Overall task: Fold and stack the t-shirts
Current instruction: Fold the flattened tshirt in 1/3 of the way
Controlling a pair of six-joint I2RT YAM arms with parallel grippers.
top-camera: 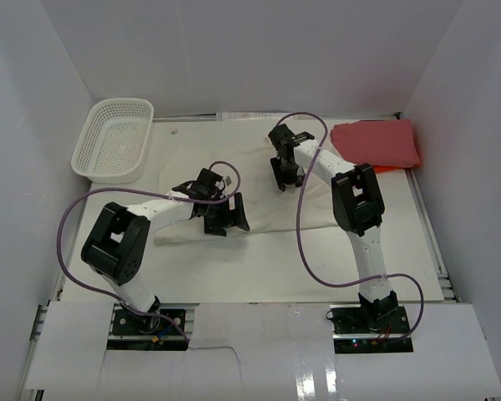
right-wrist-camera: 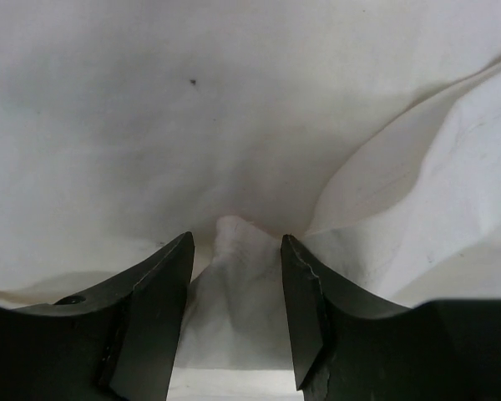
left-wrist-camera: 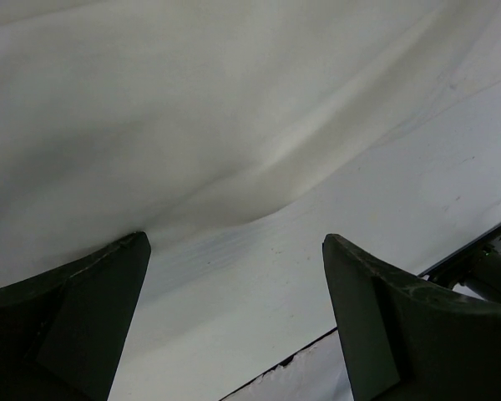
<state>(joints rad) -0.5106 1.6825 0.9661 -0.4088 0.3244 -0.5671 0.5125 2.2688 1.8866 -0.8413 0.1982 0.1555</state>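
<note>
between the narrowed jaws of the right gripper (right-wrist-camera: pixel 236 238), a loose ridge of the cream-white t-shirt (top-camera: pixel 263 209), spread mid-table. left gripper (left-wrist-camera: pixel 234 242) wide apart, holding nothing, low over that shirt's near edge. red t-shirt (top-camera: pixel 376 144) folded at far right. white mesh basket (top-camera: pixel 89 134) far left on the white table (top-camera: pixel 259 276); plain white walls (top-camera: pixel 234 50) around.

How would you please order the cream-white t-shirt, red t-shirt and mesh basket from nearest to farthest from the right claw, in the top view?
1. cream-white t-shirt, directly beneath the right claw.
2. red t-shirt, at the far right.
3. mesh basket, at the far left.
</note>
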